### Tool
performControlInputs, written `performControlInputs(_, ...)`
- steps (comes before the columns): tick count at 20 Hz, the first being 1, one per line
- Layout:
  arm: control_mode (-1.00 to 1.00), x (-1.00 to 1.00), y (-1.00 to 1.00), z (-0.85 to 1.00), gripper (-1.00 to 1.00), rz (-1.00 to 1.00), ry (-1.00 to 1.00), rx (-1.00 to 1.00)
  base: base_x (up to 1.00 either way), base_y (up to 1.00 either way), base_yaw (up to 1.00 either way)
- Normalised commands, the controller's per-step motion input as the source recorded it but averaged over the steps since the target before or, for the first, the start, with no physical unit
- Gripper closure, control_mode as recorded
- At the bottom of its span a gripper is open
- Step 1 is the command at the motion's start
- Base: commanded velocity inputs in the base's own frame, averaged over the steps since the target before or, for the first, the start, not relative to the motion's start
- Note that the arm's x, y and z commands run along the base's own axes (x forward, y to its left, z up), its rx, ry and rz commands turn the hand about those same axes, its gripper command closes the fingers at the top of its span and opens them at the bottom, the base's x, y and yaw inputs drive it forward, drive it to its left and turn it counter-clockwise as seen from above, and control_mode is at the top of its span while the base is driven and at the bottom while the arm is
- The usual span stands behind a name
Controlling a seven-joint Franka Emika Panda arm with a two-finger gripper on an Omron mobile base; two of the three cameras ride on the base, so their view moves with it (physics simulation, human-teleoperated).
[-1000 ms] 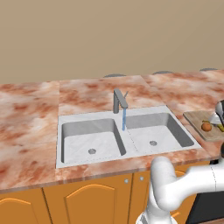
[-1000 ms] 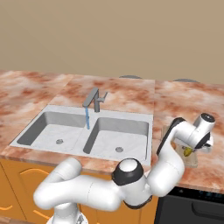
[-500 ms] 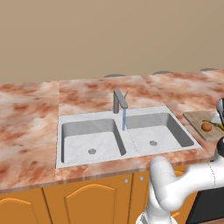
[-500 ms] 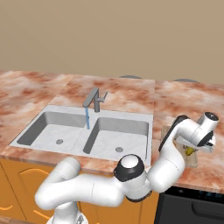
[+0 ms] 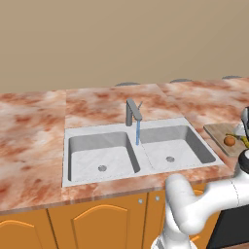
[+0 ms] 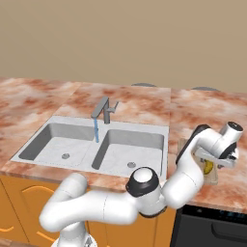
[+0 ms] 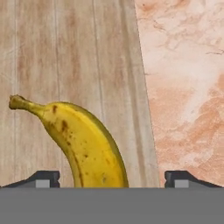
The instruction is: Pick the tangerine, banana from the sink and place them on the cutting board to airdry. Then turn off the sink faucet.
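Claw [image 7: 112, 178] now stands wide over the cutting board [image 7: 65, 52]; half a second ago it was still pinched around the banana [image 7: 83, 146]. In the hand view both dark tips sit well apart on either side of the fruit, no contact visible. The banana lies on the wood near the board's edge, stem pointing away, with the marble bench [image 7: 183, 87] just beside.

Left base view: tangerine [image 5: 229, 141] already rests on the cutting board, right of the sink [image 5: 136, 151]. Both basins look bare of fruit.

Reading: release just made, so both fruit are on the board and the placing part looks done. Water is running from the sink faucet [image 5: 132, 112] in a thin blue stream. Remaining step, as I judge it: lift clear, swing over to the faucet's lever and shut it off.
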Motion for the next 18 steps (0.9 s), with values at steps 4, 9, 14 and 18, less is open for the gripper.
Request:
performControlInputs(4,-1.0,-0.08,0.11,0.2,-1.0,0.0,0.0,0.0,0.0,0.0,0.0)
performControlInputs(9,-1.0,-0.12,0.08,0.41,-1.0,0.02,-0.04,0.0,0.0,0.0,0.0)
performControlInputs(14,-1.0,-0.27,0.08,0.5,-1.0,0.02,-0.13,0.0,0.0,0.0,0.0)
performControlInputs(18,-1.0,-0.56,0.22,0.48,-1.0,0.02,-0.23,0.0,0.0,0.0,0.0)
